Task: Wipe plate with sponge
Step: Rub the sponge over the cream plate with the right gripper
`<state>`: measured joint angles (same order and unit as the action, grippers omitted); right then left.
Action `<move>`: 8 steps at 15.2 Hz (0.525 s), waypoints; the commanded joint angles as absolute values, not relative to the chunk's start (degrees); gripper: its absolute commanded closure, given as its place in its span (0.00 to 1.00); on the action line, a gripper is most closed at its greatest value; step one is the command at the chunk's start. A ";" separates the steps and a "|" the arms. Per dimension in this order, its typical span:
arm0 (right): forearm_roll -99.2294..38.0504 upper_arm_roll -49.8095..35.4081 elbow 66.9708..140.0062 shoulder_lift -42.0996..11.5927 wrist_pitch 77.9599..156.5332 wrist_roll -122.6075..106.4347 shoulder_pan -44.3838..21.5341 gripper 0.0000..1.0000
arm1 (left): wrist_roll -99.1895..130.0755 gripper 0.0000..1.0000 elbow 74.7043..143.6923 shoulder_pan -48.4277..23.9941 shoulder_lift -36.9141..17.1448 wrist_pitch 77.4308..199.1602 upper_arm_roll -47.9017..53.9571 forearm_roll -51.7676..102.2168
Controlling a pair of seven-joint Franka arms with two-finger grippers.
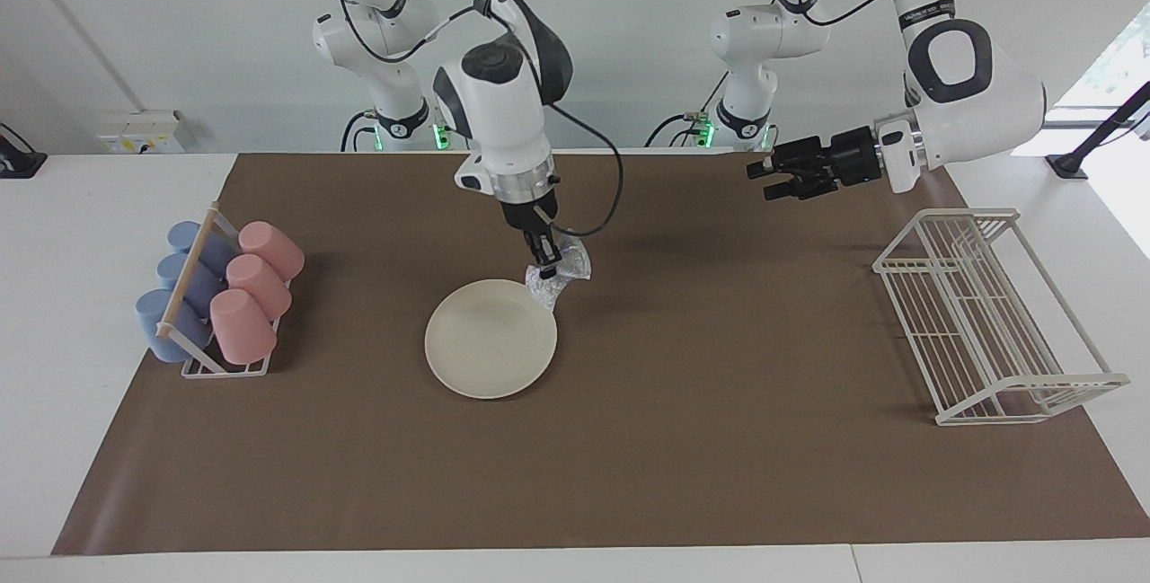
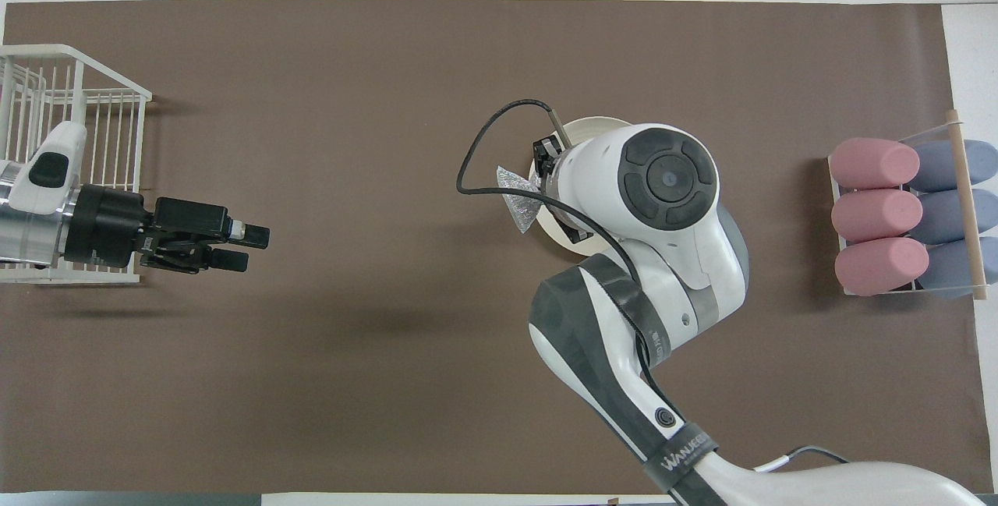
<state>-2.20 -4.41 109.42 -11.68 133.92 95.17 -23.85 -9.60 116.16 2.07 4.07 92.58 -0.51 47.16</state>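
Observation:
The cream-white plate (image 1: 490, 345) lies flat on the brown mat near the table's middle. In the overhead view the right arm covers most of it, and only its rim (image 2: 594, 125) shows. My right gripper (image 1: 546, 267) points down over the plate's edge nearest the robots, shut on the silvery sponge (image 1: 561, 278). The sponge (image 2: 521, 202) hangs with its lower tip at that rim; whether it touches I cannot tell. My left gripper (image 1: 765, 181) hovers open and empty over the mat beside the wire rack, its fingers (image 2: 251, 236) slanting downward and pointing toward the table's middle.
A white wire dish rack (image 1: 988, 318) (image 2: 74, 100) stands at the left arm's end of the mat. A small rack of pink and blue cups (image 1: 220, 300) (image 2: 904, 214) lying on their sides sits at the right arm's end.

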 commanded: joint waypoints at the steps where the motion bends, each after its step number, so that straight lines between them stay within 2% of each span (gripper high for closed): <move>1: -3.16 -5.01 119.69 -8.70 141.75 90.63 -22.59 1.00 | -9.05 0.00 115.31 1.15 3.87 99.55 0.09 36.60; 8: -3.16 -5.01 121.29 -14.67 146.42 80.53 -18.73 1.00 | -9.32 0.00 115.40 0.35 3.43 105.56 0.18 16.89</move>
<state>-2.21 -4.38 120.77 -13.42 144.64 85.17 -21.00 -9.59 115.74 1.34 3.81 104.17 0.53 21.29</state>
